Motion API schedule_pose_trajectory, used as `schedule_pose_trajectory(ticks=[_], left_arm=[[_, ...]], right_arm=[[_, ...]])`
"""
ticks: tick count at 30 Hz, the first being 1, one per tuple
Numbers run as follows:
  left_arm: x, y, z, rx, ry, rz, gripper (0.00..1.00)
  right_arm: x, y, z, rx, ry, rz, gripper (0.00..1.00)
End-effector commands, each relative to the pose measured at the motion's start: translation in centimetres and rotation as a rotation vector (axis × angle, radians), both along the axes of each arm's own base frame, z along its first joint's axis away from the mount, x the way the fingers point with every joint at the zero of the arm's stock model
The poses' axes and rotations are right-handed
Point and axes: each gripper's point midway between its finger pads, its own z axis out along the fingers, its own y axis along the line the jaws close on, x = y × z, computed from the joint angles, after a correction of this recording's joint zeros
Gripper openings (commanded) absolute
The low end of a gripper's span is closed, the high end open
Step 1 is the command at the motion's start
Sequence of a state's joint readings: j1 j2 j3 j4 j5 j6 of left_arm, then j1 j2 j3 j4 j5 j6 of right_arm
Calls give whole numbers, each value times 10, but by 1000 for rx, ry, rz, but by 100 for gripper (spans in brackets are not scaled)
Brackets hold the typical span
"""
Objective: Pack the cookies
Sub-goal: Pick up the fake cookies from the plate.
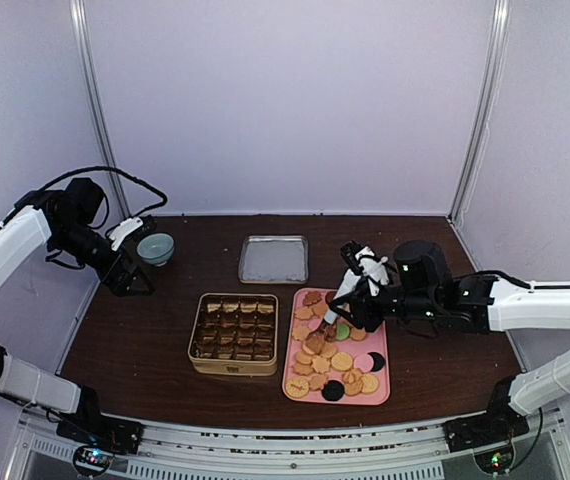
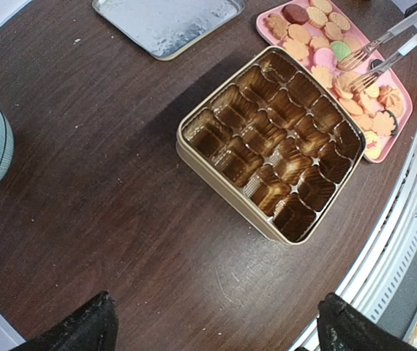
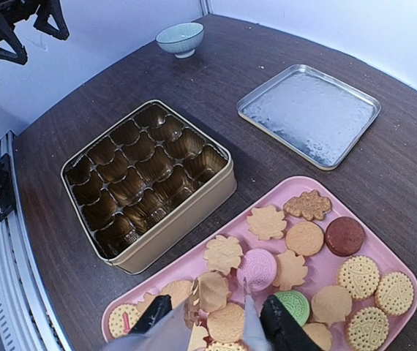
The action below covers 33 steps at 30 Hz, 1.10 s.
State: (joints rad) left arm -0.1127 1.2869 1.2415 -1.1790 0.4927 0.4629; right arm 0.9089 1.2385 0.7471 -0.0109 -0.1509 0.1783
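Right wrist view shows the right gripper (image 3: 219, 325) closed on a pair of metal tongs (image 2: 395, 32), whose forked tips stand a little apart over the cookies (image 3: 303, 238). Whether they already pinch one I cannot tell. The cookies all lie on a pink tray (image 3: 373, 248) just right of the tin (image 3: 186, 223), some overlapping. None sits in the tin's cups as far as these views show. They are flat and dry-looking: round ones with dotted rims, leaf shapes with notched edges, two pink, one green, one dark brown. The tin is square and gold, fitted with a glossy brown plastic insert of moulded cups. Its silvery lid (image 3: 309, 113) lies beyond it, and a ribbed pale bowl (image 3: 181, 36) sits further off to its left. The left gripper (image 2: 219, 329) hangs high to the left of the tin, fingers spread wide and holding nothing. The main risk is grip — smooth steel on a thin biscuit may let it slip out on the way to the tin, while squeezing harder could snap it. The tips could also drag a neighbour off the tray, and a wide leaf may catch on a cup's moulded edge.
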Motion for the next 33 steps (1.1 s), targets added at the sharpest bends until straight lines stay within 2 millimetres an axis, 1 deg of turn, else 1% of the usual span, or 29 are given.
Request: schedule_pose_trajectory(ticks=[1,13,16,19,22,28,33], left_arm=[[0,-3,7,-30,-31,-17,98],[-2,-5,7,-48,-24,-22,98],[-1,-6,9,-52,-28,-22,98],[-2,-7,11,-59,-31,-26,98],[-1,-7,11,-59,-33,-25,98],[-2,-8,14,-63,-42,-27,98],[-2,-8,17,-64,-49,-31,98]], right_arm=[[5,12,18,42,-41,2,40],[-1,25,15,73,-16,46,40],[-1,26,21,77,-24,52,40],[-1,26,31,82,-45,52,40],[0,26,33,75,-54,53,40],[2,34,15,40,-29,64,40],[4,35,0,-18,-27,62,39]])
